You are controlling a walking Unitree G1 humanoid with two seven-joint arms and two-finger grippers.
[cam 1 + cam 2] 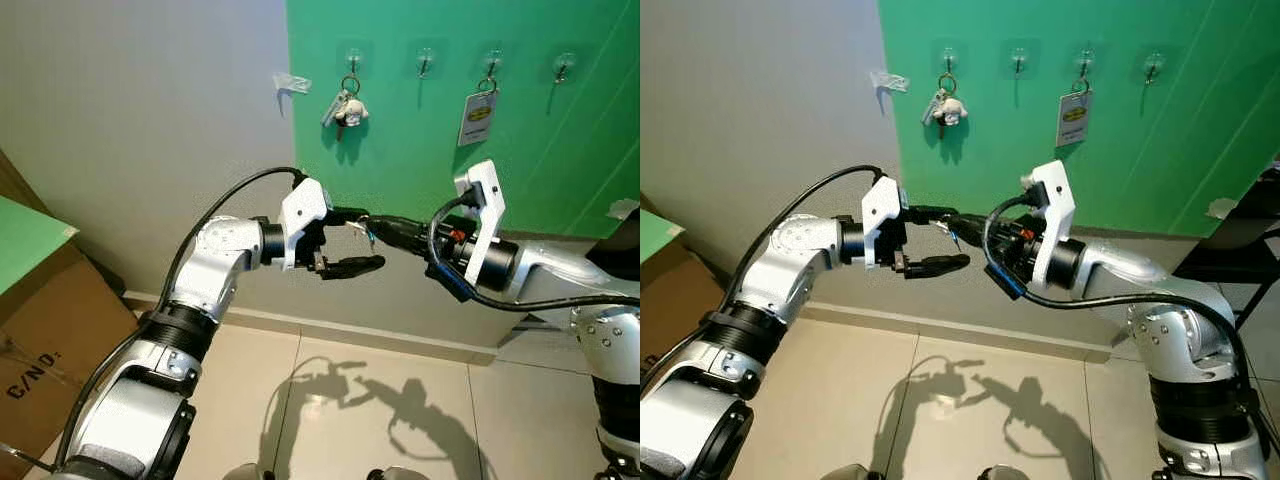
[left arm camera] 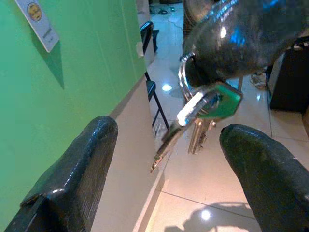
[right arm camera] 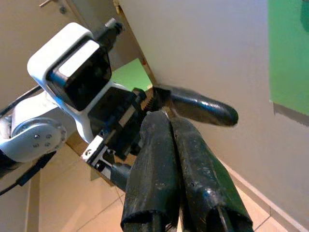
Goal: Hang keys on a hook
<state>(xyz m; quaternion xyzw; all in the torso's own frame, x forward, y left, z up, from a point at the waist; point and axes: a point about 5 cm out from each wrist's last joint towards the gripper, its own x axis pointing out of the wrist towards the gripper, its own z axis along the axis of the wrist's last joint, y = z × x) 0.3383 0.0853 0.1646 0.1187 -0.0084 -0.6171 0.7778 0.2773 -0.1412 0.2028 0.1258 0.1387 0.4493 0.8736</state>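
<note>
step: hand-over mid-air | right gripper (image 1: 962,226) fingers pinch keys (image 2: 203,106) | left gripper (image 1: 350,243) fingers wide around them | next: left closes, right releases, lift to free hook (image 1: 424,62)

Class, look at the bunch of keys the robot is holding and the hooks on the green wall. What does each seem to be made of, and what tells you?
Keys: metal blades and ring, judging by the bright glints, with one green head that looks like plastic. They hang from the shut right gripper, between the open jaws of the left gripper.
Hooks: probably clear plastic suction pads with small metal hooks, too small to be sure.
</note>
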